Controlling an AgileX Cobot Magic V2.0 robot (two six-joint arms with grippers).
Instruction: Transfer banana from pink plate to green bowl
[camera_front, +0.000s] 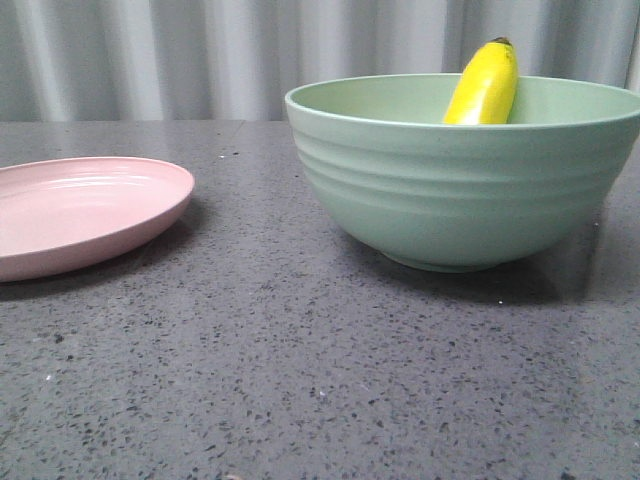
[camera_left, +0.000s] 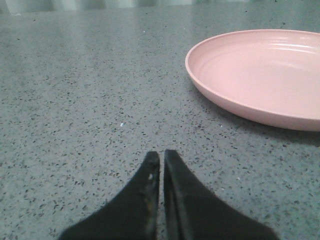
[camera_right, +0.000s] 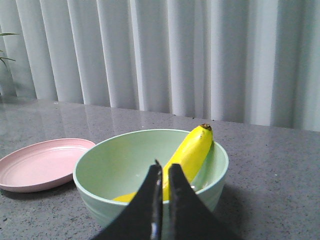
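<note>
Banana (camera_front: 484, 86), smooth bright yellow and curved: you will find it inside the deep ridged mint-green bowl (camera_front: 460, 190), long axis tilted, dark tip above the rim. Left of the bowl, the shallow pale pink plate (camera_front: 80, 212) lies bare; your left gripper (camera_left: 161, 156) hovers low beside it, jaws pressed together. Your right gripper (camera_right: 163, 172), nearer, is raised just short of the bowl, jaws nearly touching, holding nothing. Transfer looks complete.

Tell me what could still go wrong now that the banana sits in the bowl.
1. The banana leans on the green bowl wall, its dark tip above the rim; a nudge might tip it out.
2. The right end effector, shut, is close in front of the bowl, so a careless retreat could bump it.
3. The left end effector, shut, is low near the pink plate and could clip it.
</note>
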